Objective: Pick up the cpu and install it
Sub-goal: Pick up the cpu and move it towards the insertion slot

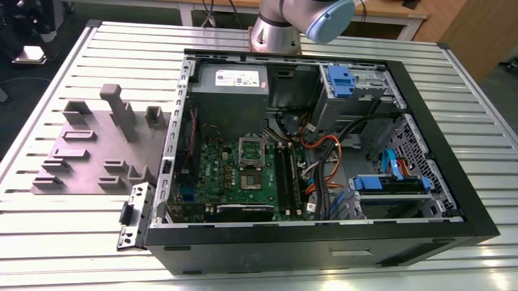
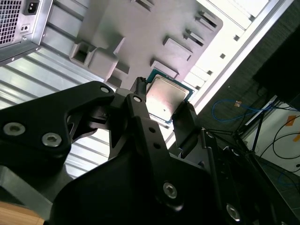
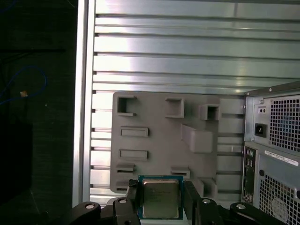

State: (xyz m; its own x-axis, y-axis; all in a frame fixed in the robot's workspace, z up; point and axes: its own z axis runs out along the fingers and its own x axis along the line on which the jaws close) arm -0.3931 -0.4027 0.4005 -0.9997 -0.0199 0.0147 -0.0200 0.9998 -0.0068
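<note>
While the motherboard [image 1: 235,173] lies in the open case [image 1: 324,242], the hand [image 2: 165,104] clamps the cpu [image 2: 163,96].

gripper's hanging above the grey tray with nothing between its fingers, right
Not quite. The gripper does hang above the grey tray, but it is not empty: the cpu is clamped between its fingers, as the first wrist view shows.

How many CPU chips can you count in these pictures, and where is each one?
1. The cpu is clamped between the fingers of the gripper, seen against the grey tray in both wrist views. Others may be hidden inside the computer case.
</note>
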